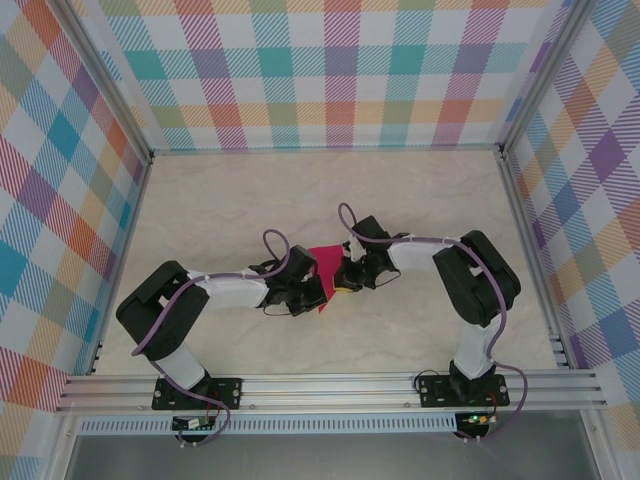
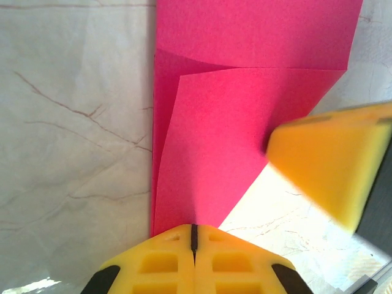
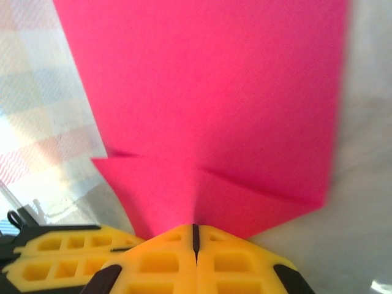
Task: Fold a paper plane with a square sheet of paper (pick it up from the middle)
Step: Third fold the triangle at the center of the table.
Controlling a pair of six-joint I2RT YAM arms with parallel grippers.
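Top external: left tool (image 1: 316,290), right tool (image 1: 341,278) clamp pink paper (image 1: 325,262) edges; table (image 1: 250,200) open around.

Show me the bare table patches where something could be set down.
Free: the wide marble strip below the checkered back wall, and the near strip between the arm bases. Crowded: the centre, where left pincer and right pincer clamp the folded magenta-pink paper sheet.

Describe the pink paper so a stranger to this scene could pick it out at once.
Start at the marble-patterned table walled by pastel plaid panels and go to its middle. There the left gripper and the right gripper, both yellow-fingered, pinch the sheet of paper between them. It is partly folded and the single magenta-pink thing on the pale tabletop.
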